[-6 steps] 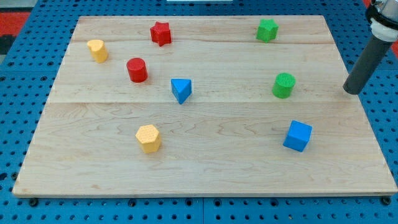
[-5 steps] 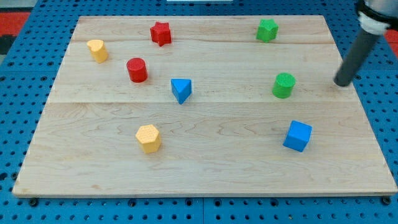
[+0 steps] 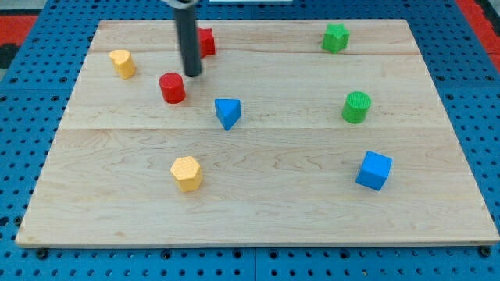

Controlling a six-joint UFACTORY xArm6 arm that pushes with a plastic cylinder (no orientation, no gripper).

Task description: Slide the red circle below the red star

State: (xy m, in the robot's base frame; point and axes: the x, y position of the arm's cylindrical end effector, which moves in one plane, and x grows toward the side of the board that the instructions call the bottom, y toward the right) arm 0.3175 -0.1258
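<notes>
Tip just up and right of the red circle

Rod and block first: my tip [image 3: 192, 75] sits on the wooden board [image 3: 258, 211] in its upper left part, just beside the red circle [image 3: 173, 87], toward the view's top and right of it. A narrow strip of bare wood seems to show between the two, so they look apart, though I cannot say for certain that they are not touching. The rod is a bare dark shaft with nothing gripped or clamped on it; it rises straight toward the view's top and hides the left part of the red star [image 3: 205, 40].

The red circle is a short cylinder standing upright, round face up, so it points no particular way across the board and has no long axis in that plane. It lies below the red star and a little to the view's left of it, with my tip between them.

Other blocks lie well apart from this group:
- a yellow block [image 3: 122, 62], shape unclear, near the left edge, to the left of the red circle
- a blue triangle [image 3: 227, 112], below and right of the red circle
- a yellow hexagon [image 3: 187, 173], lower down
- a green star [image 3: 336, 37] at the top right
- a green circle [image 3: 356, 107] on the right
- a blue cube [image 3: 374, 170] at the lower right
</notes>
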